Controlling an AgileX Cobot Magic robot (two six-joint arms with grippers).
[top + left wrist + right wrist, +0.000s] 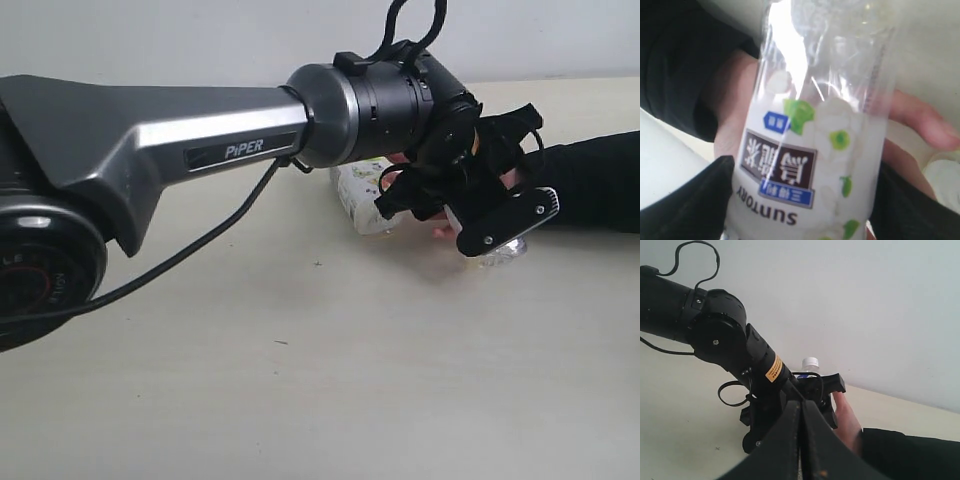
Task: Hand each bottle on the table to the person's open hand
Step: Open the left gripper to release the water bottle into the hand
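The small white bottle [810,165] with the green fruit print lies across the person's open hand [735,115]. Its label faces the left wrist camera and its clear end reaches past the fingers. It sits there because this looks like the handover itself: the palm is turned up under the bottle with the fingers spread on either side, ready to take the weight. The hand comes in from the far right of the bench [300,380] on an arm in a black sleeve [590,180]. In the exterior view the bottle is off the bench top, over the palm. I cannot tell from these views whether it already rests on the skin.

The left gripper [462,205] reaches across to the right side of the bench and is clamped on the bottle. Its jaws stand wide, as the body of the bottle requires, with a black pad [690,205] against each flank of the label. The handover does not look finished, because the person's fingers have not yet curled round the bottle.

The right gripper [801,440] hangs back near the scene with its jaws pressed fully together and nothing between them.
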